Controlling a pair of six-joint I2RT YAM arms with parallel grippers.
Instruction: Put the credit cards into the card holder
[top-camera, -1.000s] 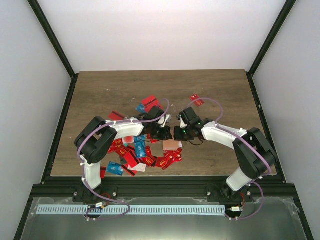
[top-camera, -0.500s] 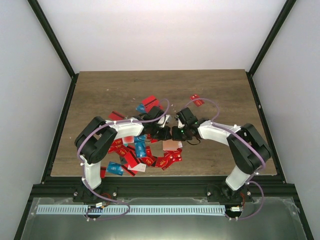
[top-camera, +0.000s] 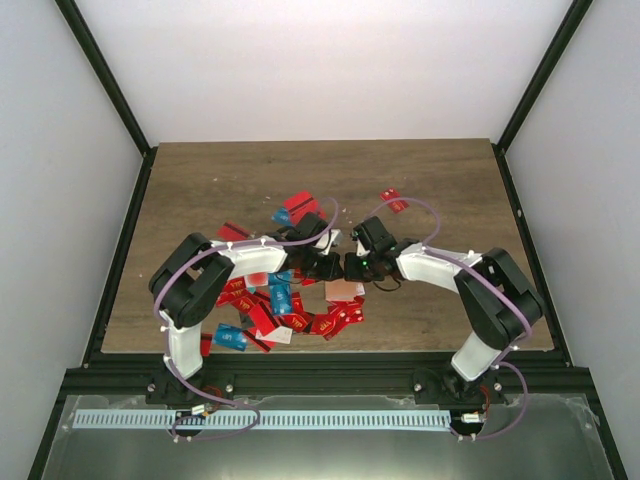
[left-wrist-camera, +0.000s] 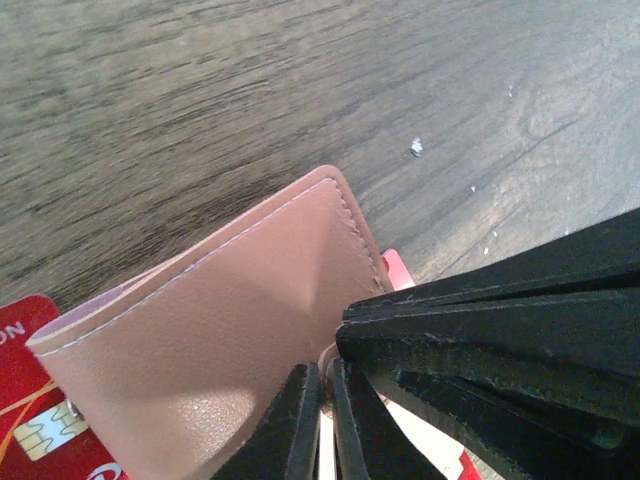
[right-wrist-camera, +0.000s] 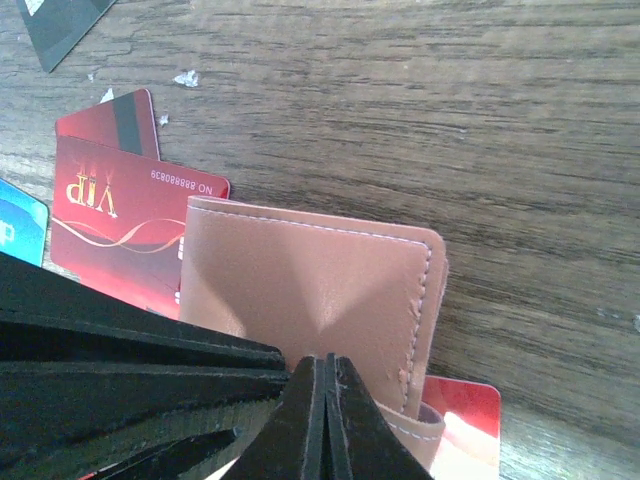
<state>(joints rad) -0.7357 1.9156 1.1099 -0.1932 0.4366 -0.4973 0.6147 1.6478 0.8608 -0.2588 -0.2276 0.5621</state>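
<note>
Mid-table, partly atop loose credit cards (right-wrist-camera: 120, 210), lies the card holder (right-wrist-camera: 300, 280); left gripper (left-wrist-camera: 320, 400) and right gripper (right-wrist-camera: 325, 385) both have jaws closed, tips at its leather, no card held; risk: holder skids on slick cards, or its flat mouth jams a card.

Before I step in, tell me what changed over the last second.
The right arm swung its elbow inward, easing the right pincer slightly left. Nothing was grabbed or released. The left pincer, card holder and credit cards stayed put.
</note>
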